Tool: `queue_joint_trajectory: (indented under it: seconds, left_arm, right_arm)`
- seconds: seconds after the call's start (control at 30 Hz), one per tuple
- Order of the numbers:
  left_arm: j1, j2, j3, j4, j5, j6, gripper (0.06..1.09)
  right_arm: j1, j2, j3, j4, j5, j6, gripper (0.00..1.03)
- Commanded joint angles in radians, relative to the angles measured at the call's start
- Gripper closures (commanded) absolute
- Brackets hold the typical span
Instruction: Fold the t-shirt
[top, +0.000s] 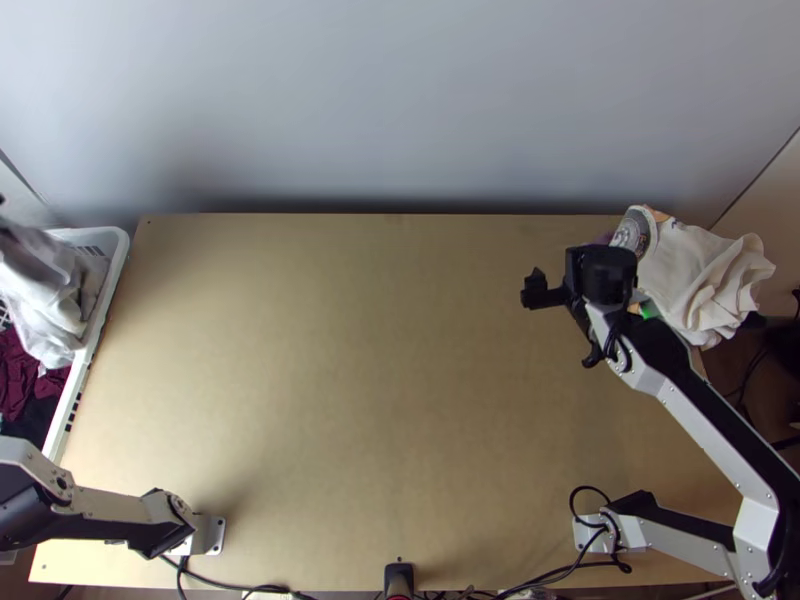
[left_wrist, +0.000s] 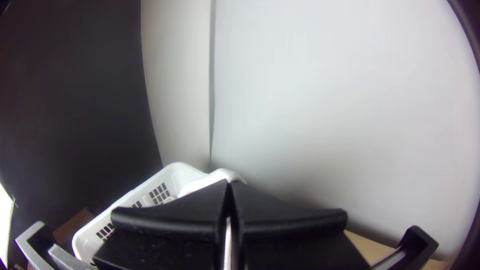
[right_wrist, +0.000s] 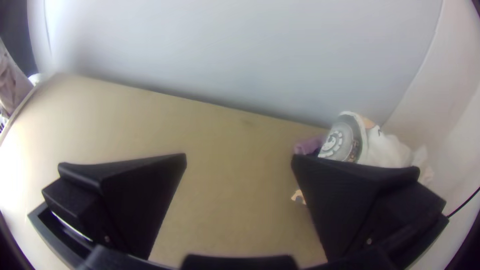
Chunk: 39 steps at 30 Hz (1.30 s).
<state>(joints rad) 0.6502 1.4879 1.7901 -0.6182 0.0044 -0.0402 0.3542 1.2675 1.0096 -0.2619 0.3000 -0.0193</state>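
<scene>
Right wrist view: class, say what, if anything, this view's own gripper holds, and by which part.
Nothing is held. The right gripper has its fingers wide apart, with table showing between them; the bunched white cloth beyond is ungripped.

Wooden table (top: 350, 360), basket (top: 122, 250) with white cloth (top: 45, 310) at left, bunched cream cloth (top: 692, 270) far right

The basket (top: 118, 262) and the white cloth (top: 45, 335) at the left are cut off by the top view's edge, and the cloth's far part is blurred. Much of the basket is hidden by the left fingers (left_wrist: 165, 225) in the left wrist view; white cloth is gripped between them. At the far right, the pile (top: 700, 270) is partly hidden by the right gripper (top: 563, 322). The left arm (top: 120, 505) and right arm (top: 705, 425) are cut off by the top view's edges.
</scene>
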Motion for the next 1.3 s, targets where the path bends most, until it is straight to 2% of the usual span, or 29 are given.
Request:
queue_joint_trajectory:
  seconds: [0.0, 0.17, 0.33, 0.47, 0.6, 0.8, 0.83, 0.97, 1.27]
  left_arm:
    - [-0.153, -0.044, 0.155, -0.100, -0.032, -0.084, 1.05]
    - [-0.342, -0.058, 0.253, -0.140, -0.149, -0.158, 1.05]
    - [-0.584, 0.000, 0.393, -0.209, -0.353, -0.179, 1.05]
    - [-0.765, 0.049, 0.408, -0.268, -0.478, -0.231, 1.05]
    - [-0.893, 0.129, 0.402, -0.313, -0.509, -0.323, 1.05]
    - [-1.107, 0.230, 0.396, -0.308, -0.549, -0.402, 1.05]
    - [-1.178, 0.270, 0.400, -0.282, -0.557, -0.415, 1.05]
    - [-1.258, 0.334, 0.402, -0.202, -0.561, -0.458, 1.05]
    - [-1.465, 0.477, 0.483, 0.028, -0.560, -0.455, 1.05]
  right_arm:
    - [0.025, -0.034, -0.060, 0.030, 0.001, 0.010, 0.05]
    - [0.026, -0.051, -0.098, 0.062, 0.001, 0.013, 0.05]
    - [0.040, -0.074, -0.183, 0.127, 0.001, 0.036, 0.05]
    - [0.048, -0.097, -0.227, 0.144, 0.001, 0.071, 0.05]
    - [0.052, -0.128, -0.273, 0.167, -0.001, 0.071, 0.05]
    - [0.054, -0.165, -0.342, 0.179, -0.001, 0.071, 0.05]
    - [0.057, -0.178, -0.365, 0.190, -0.001, 0.071, 0.05]
    - [0.071, -0.209, -0.410, 0.204, -0.002, 0.071, 0.05]
    - [0.098, -0.240, -0.509, 0.257, -0.001, 0.070, 0.05]
